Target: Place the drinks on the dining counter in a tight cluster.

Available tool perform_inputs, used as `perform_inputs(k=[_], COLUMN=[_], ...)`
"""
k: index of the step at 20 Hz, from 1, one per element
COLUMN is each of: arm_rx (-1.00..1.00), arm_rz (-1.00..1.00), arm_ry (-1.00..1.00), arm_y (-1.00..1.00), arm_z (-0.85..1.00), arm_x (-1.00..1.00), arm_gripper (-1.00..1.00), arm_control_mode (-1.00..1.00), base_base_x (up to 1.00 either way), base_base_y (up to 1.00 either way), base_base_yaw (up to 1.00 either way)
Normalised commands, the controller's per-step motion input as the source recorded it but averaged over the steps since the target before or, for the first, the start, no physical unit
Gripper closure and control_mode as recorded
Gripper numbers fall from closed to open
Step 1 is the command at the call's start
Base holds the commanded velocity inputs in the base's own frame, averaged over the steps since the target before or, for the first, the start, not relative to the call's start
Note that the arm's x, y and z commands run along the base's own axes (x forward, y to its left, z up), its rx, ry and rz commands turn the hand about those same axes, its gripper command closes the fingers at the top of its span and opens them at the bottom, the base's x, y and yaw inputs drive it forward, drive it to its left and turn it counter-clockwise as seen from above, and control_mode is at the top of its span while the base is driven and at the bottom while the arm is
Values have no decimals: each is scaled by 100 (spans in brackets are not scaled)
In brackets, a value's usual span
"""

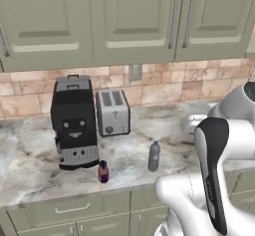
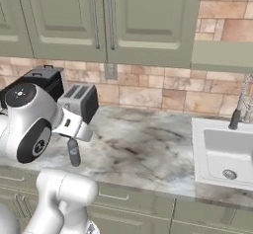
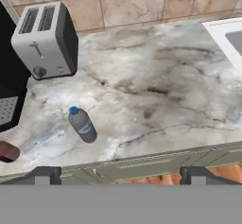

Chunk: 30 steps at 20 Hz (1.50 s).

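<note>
A clear grey water bottle with a blue cap stands upright near the front edge of a marble counter under upper cabinets. Left of it, in front of the coffee machine, stands a small red bottle, cut off at the left edge of the hand view. My gripper is open and empty, its fingertips set wide apart. It hovers over the counter's front edge, with the water bottle ahead and left of the gap. The dining counter is out of view.
A black coffee machine and a silver toaster stand at the back left against the brick wall. A white sink with a faucet is set into the counter at the right. Bare marble lies between toaster and sink.
</note>
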Motion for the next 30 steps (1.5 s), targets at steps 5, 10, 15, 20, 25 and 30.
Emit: perform_inputs(k=[5, 10, 15, 20, 25, 30], arm_rx=[0, 0, 0, 0, 0, 0], arm_rz=[0, 0, 0, 0, 0, 9], arm_ry=[0, 0, 0, 0, 0, -1], arm_y=[0, 0, 0, 0, 0, 0], arm_z=[0, 0, 0, 0, 0, 0], arm_x=[0, 0, 0, 0, 0, 26], arm_gripper=[-100, -100, -100, -100, -100, -100], arm_control_mode=[100, 100, 100, 100, 100, -100], base_base_x=[25, 26, 6, 0, 0, 0], base_base_y=[6, 74, 13, 0, 0, 0], base_base_yaw=[-2, 3, 1, 0, 0, 0])
